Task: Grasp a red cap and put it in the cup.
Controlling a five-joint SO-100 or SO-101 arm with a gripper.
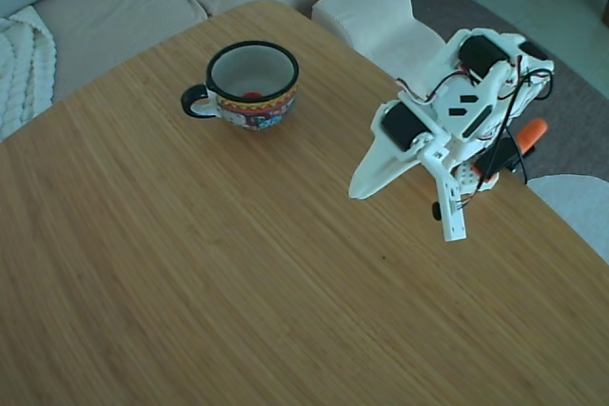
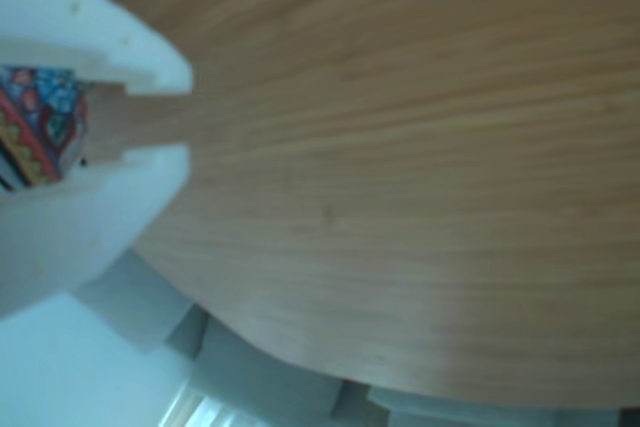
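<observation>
My arm is folded back at the table's right side, far from the cup, and my gripper is closed and empty.

So the table is a big wooden one with a light bamboo-style grain and a rounded far edge. In the fixed view the only thing sitting directly on it is the cup — far side, a bit left of centre, handle pointing left. Black rim, white inside, colourful patterned band. The other view shows the same grain up close, blurry, with a sliver of that pattern at its left edge.
</observation>
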